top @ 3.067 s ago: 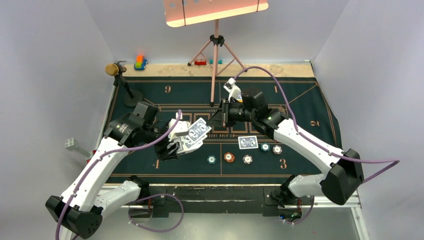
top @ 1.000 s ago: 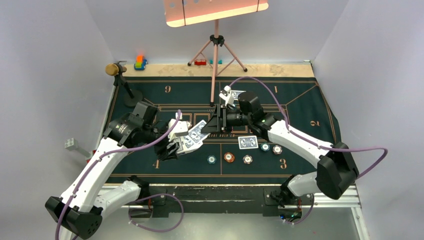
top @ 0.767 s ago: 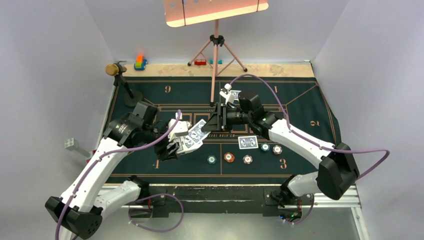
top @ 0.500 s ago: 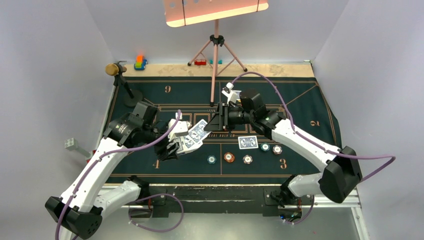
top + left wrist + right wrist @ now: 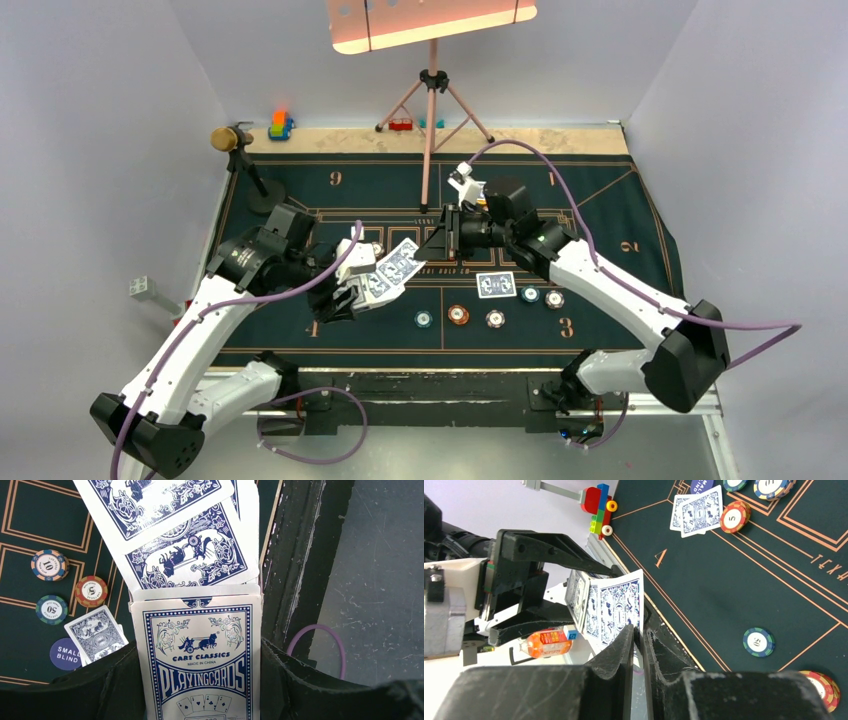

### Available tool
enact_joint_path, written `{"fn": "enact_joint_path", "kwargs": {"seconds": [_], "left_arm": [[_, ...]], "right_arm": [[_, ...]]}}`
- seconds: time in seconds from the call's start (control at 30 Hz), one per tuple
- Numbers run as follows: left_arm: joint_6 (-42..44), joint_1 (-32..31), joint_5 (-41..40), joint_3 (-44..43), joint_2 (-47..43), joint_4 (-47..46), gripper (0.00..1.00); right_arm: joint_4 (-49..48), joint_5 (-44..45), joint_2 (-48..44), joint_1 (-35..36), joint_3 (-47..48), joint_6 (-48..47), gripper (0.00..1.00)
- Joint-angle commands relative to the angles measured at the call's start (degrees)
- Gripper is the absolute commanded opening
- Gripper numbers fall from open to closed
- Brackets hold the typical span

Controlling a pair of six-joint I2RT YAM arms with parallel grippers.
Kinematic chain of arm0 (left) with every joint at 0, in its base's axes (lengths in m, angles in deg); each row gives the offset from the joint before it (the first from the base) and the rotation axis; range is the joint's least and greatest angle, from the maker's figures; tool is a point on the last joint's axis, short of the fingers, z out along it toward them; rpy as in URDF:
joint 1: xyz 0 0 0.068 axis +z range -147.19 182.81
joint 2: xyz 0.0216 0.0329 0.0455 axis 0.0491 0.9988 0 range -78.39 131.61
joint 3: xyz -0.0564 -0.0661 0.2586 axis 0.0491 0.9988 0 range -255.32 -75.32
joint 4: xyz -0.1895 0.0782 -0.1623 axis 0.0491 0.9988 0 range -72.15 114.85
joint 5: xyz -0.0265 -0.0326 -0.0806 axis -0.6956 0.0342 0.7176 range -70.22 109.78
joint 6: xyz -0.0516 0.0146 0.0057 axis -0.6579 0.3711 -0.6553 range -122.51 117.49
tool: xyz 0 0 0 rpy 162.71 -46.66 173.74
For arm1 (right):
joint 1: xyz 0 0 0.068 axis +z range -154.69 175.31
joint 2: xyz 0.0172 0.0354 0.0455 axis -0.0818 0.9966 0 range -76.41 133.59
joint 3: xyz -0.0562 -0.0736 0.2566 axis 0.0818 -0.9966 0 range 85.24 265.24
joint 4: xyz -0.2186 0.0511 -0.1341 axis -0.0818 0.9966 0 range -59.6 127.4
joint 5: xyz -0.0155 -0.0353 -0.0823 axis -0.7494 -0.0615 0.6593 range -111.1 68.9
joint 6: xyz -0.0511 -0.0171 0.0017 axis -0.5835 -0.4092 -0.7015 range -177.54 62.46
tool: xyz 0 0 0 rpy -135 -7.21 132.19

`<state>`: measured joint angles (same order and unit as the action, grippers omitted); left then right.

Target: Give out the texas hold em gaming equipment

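My left gripper (image 5: 350,292) is shut on a blue-and-white playing card box (image 5: 199,655), with blue-backed cards (image 5: 187,555) fanned out of its open end. My right gripper (image 5: 432,248) is shut on the edge of the top card (image 5: 404,260), which also shows in the right wrist view (image 5: 616,607) between my fingers (image 5: 626,640). A pair of dealt cards (image 5: 496,284) lies face down on the green mat (image 5: 600,200). In front of them sit teal (image 5: 424,320), orange-brown (image 5: 458,314) and whitish (image 5: 495,319) chips, and two more (image 5: 541,296) to the right.
A gold-headed microphone (image 5: 231,138) on a black round base (image 5: 265,197) stands at the mat's far left. A pink tripod (image 5: 432,110) stands at the far middle. Toy blocks (image 5: 281,125) lie at the back edge. A dark blue small-blind button (image 5: 65,654) lies by the dealt cards.
My right gripper has drawn back to the right, and the top card has slid further out of the fan. The left arm has stayed put.
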<state>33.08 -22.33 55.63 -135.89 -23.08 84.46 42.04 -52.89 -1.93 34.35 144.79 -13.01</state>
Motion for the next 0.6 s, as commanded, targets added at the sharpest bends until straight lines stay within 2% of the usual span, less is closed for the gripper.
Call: {"fn": "enact_joint_path", "kwargs": {"seconds": [0.0,0.2,0.37,0.57], "left_arm": [[0.4,0.1,2.7,-2.3,-0.9,-0.4,0.0],[0.4,0.1,2.8,-2.3,-0.9,-0.4,0.0],[0.5,0.1,2.7,-2.3,-1.1,-0.2,0.0],[0.7,0.1,2.6,-2.0,-1.3,-0.1,0.0]], "right_arm": [[-1.2,1.5,-3.1,-0.1,2.3,-0.3,0.12],[-4.4,-0.5,-4.1,-0.4,1.7,2.7,0.0],[-10.4,-5.6,-3.7,-1.1,-0.3,7.6,0.0],[-13.0,-7.1,-4.2,-1.3,-0.4,9.8,0.0]]}}
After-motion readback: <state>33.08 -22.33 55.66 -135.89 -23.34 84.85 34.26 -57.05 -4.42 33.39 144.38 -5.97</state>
